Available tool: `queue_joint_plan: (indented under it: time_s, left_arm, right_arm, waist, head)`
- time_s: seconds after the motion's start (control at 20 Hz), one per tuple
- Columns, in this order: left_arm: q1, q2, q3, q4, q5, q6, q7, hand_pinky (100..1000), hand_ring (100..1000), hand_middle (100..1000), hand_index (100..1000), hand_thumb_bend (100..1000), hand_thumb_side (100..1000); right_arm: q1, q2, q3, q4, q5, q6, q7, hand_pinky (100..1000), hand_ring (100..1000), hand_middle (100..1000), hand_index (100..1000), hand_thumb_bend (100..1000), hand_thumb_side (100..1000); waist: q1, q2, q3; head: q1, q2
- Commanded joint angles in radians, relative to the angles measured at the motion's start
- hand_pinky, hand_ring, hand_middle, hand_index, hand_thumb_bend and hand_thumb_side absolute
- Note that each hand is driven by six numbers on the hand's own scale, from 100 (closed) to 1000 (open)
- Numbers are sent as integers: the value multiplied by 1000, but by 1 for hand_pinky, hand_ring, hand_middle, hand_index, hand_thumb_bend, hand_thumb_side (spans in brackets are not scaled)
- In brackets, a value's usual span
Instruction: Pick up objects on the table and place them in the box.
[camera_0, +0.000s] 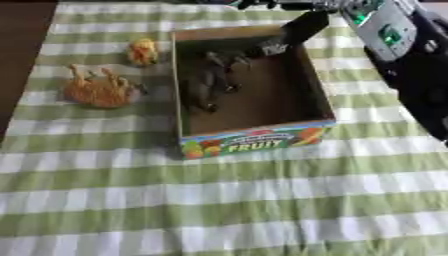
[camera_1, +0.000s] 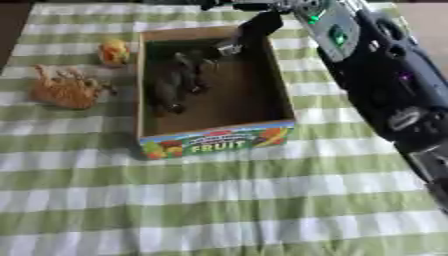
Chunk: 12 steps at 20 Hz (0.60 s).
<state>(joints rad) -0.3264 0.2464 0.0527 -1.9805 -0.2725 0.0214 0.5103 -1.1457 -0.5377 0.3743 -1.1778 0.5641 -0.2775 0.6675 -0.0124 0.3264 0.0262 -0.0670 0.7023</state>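
A cardboard box (camera_0: 249, 90) reading "FRUIT" is sitting on the green-checked surface (camera_0: 219, 200), a dark toy figure (camera_0: 210, 82) lying inside. The right hand (camera_1: 254, 25) is reaching over the box's 1 o'clock corner; whether it is clenched cannot be told. An orange toy animal (camera_0: 101, 89) and a small yellow-orange toy (camera_0: 143, 51) are lying at the box's 9 and 10 o'clock.

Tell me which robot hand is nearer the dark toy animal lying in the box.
Right. The right robot hand reaches over the box's far edge, just beyond the dark toy animal. The left robot hand is not in view.
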Motion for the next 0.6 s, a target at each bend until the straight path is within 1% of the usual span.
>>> queue_joint_plan:
  time_s: [0.05, 0.1, 0.25, 0.35, 0.4, 0.45, 0.55, 0.6]
  left_arm:
    - [-10, 17, 9, -19, -5, 0, 0, 594, 594, 612, 779, 100, 981]
    - [-11, 18, 9, -19, -5, -1, 1, 594, 594, 612, 779, 100, 980]
    - [-11, 22, 10, -19, -6, -2, 4, 594, 594, 612, 779, 100, 979]
    - [-13, 26, 10, -19, -6, -4, 5, 593, 594, 613, 779, 100, 978]
    - [-13, 28, 10, -19, -6, -4, 5, 593, 594, 613, 779, 100, 977]
    - [-14, 30, 10, -19, -7, -5, 5, 593, 594, 613, 779, 100, 976]
    - [-15, 35, 9, -19, -7, -7, 5, 593, 594, 613, 779, 100, 975]
    - [-15, 38, 9, -19, -8, -8, 5, 592, 594, 613, 779, 100, 974]
  right_arm:
    - [11, -80, -37, -106, -19, -1, -14, 899, 986, 980, 1000, 484, 661]
    - [27, -97, -45, -141, -24, 2, -22, 893, 982, 975, 1000, 462, 659]
    - [75, -144, -68, -250, -46, 21, -43, 891, 983, 979, 1000, 464, 656]
    - [106, -172, -84, -317, -58, 43, -51, 893, 989, 989, 1000, 501, 653]
    - [122, -186, -90, -348, -61, 54, -52, 896, 993, 997, 1000, 559, 679]
    - [137, -201, -95, -377, -61, 65, -51, 896, 993, 997, 1000, 579, 699]
    - [165, -225, -104, -422, -69, 85, -53, 893, 991, 993, 1000, 571, 711]
    - [178, -235, -110, -442, -75, 93, -56, 889, 988, 986, 1000, 542, 723]
  waist:
    - [1, -16, -1]
    - [2, -15, -1]
    - [6, -12, -3]
    - [9, -11, -5]
    - [11, -11, -5]
    - [12, -10, -6]
    - [16, -8, -7]
    - [18, -7, -7]
  head:
    - [11, -5]
    - [14, -6]
    - [22, -8]
    - [26, -8]
    - [27, -8]
    - [28, -7]
    - [31, -6]
    - [32, -6]
